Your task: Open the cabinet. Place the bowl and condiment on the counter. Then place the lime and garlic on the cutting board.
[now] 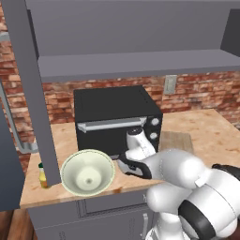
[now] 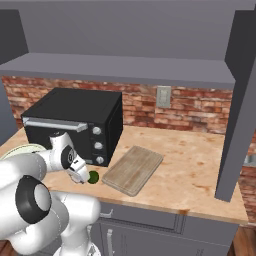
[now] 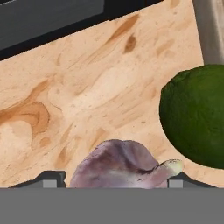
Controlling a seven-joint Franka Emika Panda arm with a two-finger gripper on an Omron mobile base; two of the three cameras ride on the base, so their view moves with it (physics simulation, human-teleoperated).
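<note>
Little bottle: the yellow condiment (image 1: 42, 176) stands at the far left edge of the bench (image 1: 211, 133), half hidden behind the open grey door of the cabinet (image 1: 28, 89).
Bowl: the cream bowl (image 1: 87, 172) sits on the bench near the front edge, just right of the bottle and in front of the oven.
Oven: a black oven (image 1: 117, 119) stands at the back, against the brick wall.
Gripper: the gripper (image 2: 81, 178) is down low over the bench, in front of the oven and right of the bowl. In the hand view its two dark tips stand on each side of the garlic (image 3: 124, 166) — far apart, and I cannot tell if they touch it.
Garlic: pale and a bit purple, it lies on its side on the bench, with its pointed top aimed at the lime.
Lime: the dark green lime (image 2: 93, 177) rests on the bench just beside the gripper, close to the garlic but not touching it.
Board: the cutting board (image 2: 134, 169) lies flat on the bench just right of the lime — bare wood on top.
</note>
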